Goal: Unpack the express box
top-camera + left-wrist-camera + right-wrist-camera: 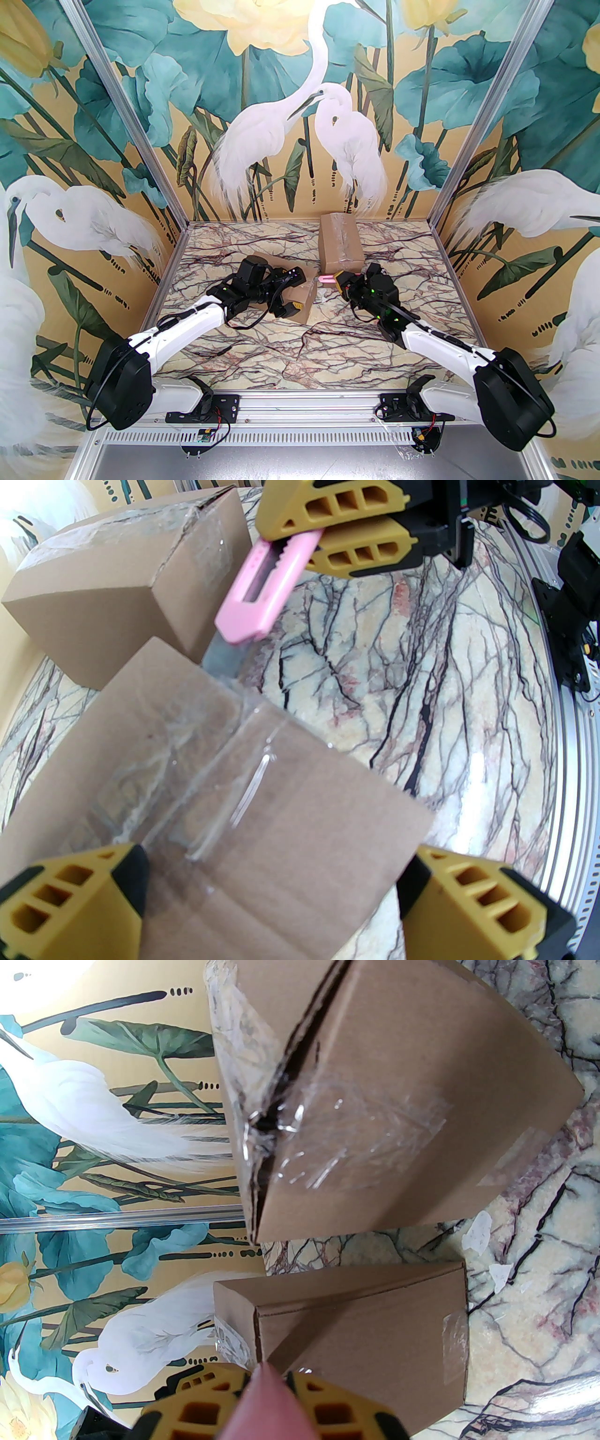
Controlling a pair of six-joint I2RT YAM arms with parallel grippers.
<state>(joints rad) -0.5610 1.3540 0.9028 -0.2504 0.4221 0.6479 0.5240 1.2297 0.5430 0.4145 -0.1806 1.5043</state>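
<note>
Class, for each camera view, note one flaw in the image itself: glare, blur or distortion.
Top external: wide angle makes the frame posts lean outward. Left wrist: glare streaks the tape on the near box; the metal rail bows. Right wrist: the knife handle is blurred, too close to focus.

Near box [305,300] mostly covered by left gripper [293,290] from above. Pink cutter [265,1405] blurred, cropped at right wrist view's bottom edge.

Nothing legible for you here. The near box [304,817] and the far box [93,588] show plain brown cardboard under clear tape, with no label or print you can read. The pink utility knife [248,616] carries no brand or number that can be made out.
</note>
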